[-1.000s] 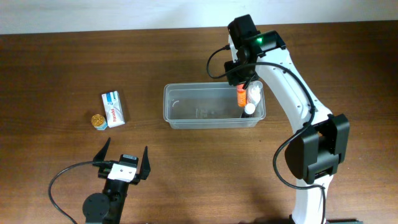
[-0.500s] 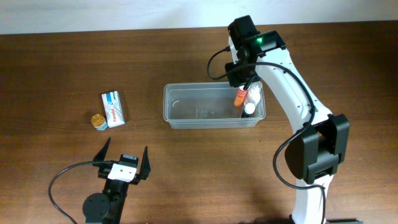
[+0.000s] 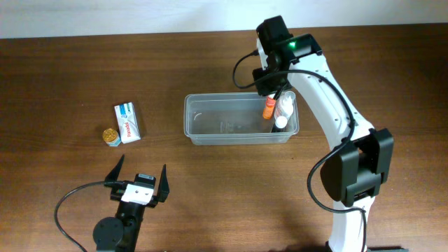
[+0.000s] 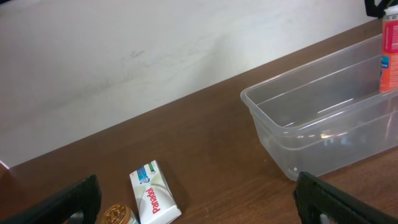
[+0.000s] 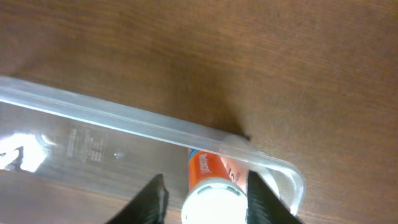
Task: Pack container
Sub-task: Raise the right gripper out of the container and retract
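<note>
Left tool sits nearest, at the near left of the bench, with its fingers spread wide and nothing between them. In the left wrist view the two dark fingertips frame the lower corners, with a box and a jar in view beyond. Beyond it, further left, a white-and-blue box lies flat, and a small jar with a gold lid sits just beside the box's near-left corner. Whether the two touch cannot be told from the overhead view. The container stands at mid-bench, well apart from the box and to its right, with its long side running left to right. Its left and middle portions show only the wood through the clear floor. At its right end an orange bottle stands tilted inside, and a white bottle is just beside it against the right wall. I cannot tell whether the white one is upright or leaning. Right tool is over the far right corner of the container, letting go of the orange bottle. In the right wrist view its fingers flank the bottle's white cap, with the container rim running across just beyond.
</note>
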`<state>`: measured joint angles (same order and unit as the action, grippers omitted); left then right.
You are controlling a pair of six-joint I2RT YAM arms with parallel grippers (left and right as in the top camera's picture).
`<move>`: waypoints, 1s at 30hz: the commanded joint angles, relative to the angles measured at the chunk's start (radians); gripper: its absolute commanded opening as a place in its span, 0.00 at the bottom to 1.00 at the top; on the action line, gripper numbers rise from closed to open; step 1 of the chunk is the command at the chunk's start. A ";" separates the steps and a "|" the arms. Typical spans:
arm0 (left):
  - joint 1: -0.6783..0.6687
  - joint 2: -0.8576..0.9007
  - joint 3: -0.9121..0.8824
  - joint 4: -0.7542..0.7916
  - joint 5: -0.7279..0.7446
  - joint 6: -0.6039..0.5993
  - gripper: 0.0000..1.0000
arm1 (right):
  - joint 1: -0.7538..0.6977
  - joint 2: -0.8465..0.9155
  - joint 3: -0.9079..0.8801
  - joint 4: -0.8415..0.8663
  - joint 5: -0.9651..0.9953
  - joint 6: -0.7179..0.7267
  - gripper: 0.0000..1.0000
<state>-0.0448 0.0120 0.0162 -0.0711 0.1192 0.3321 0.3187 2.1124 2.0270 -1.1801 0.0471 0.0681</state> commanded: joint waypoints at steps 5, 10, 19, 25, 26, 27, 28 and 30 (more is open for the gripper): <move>0.005 -0.007 -0.008 0.002 -0.007 -0.006 0.99 | 0.000 -0.030 0.220 -0.071 0.018 -0.009 0.54; 0.005 -0.007 -0.008 0.002 -0.007 -0.006 0.99 | -0.054 -0.042 0.377 -0.182 0.019 0.024 0.85; 0.005 -0.007 -0.008 0.002 -0.007 -0.006 0.99 | -0.296 -0.042 0.508 -0.338 0.018 0.063 0.98; 0.005 -0.007 -0.008 0.002 -0.007 -0.006 0.99 | -0.464 -0.042 0.506 -0.350 0.018 0.064 0.98; 0.005 -0.007 -0.008 0.002 -0.007 -0.006 0.99 | -0.486 -0.042 0.506 -0.350 0.018 0.063 0.98; 0.005 -0.007 -0.008 0.002 -0.007 -0.006 0.99 | -0.502 -0.042 0.506 -0.350 0.018 0.063 0.98; 0.005 -0.007 -0.008 0.002 -0.007 -0.006 0.99 | -0.520 -0.042 0.506 -0.350 0.018 0.063 0.98; 0.005 -0.007 -0.008 0.002 -0.007 -0.006 0.99 | -0.548 -0.042 0.506 -0.350 0.018 0.064 0.98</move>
<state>-0.0448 0.0120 0.0162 -0.0711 0.1192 0.3321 -0.1883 2.0956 2.5156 -1.5269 0.0563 0.1268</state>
